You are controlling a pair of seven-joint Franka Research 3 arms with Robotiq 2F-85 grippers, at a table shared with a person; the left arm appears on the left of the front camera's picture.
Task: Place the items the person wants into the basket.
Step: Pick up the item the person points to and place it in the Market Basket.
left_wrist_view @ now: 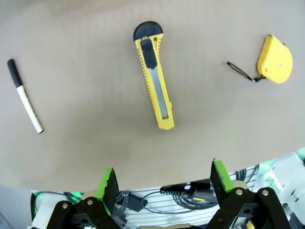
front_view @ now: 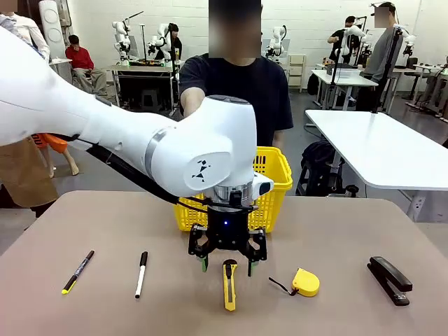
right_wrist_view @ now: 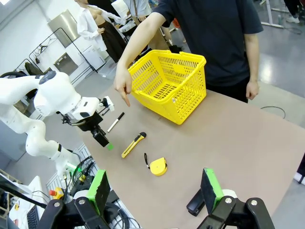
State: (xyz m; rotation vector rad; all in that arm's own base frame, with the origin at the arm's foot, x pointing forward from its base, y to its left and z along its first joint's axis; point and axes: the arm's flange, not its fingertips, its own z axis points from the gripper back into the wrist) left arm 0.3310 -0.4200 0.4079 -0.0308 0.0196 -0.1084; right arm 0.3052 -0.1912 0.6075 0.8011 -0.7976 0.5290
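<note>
Green-padded fingers of the left gripper are spread wide, empty, just above the black end of the yellow-and-black utility knife lying on the tan table. A small black emblem is printed on the white wrist housing. The right gripper is likewise held wide and empty. The bright yellow slotted plastic basket is partly hidden behind the housing; print on the thin black pen cannot be read.

White tables, grey floor, white wall
</note>
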